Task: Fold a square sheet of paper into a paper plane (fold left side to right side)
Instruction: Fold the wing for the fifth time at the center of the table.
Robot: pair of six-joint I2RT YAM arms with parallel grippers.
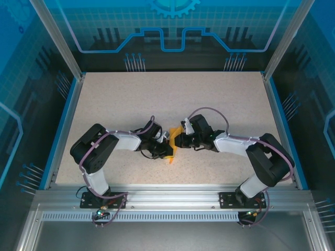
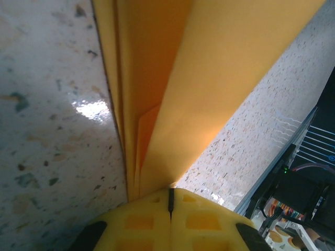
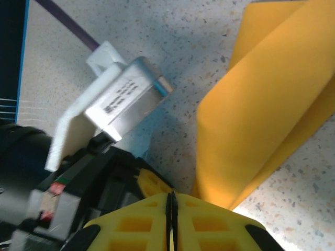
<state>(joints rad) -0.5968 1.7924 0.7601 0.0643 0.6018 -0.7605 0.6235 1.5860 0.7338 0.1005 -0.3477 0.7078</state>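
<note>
1. Bright orange part-folded paper sheet stands on edge on the speckled table, long axis front to back.
2. Left gripper pinches it shut; right gripper is near it, slightly open.

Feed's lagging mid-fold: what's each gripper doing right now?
Left gripper: closed, pinching the folded bright orange paper sheet.
Right gripper: slightly open; paper near its tips, grip unclear.

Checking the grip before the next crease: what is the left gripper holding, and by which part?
The left gripper pinches the folded orange paper at its layered narrow end; whether the right gripper is also holding it is unclear.
</note>
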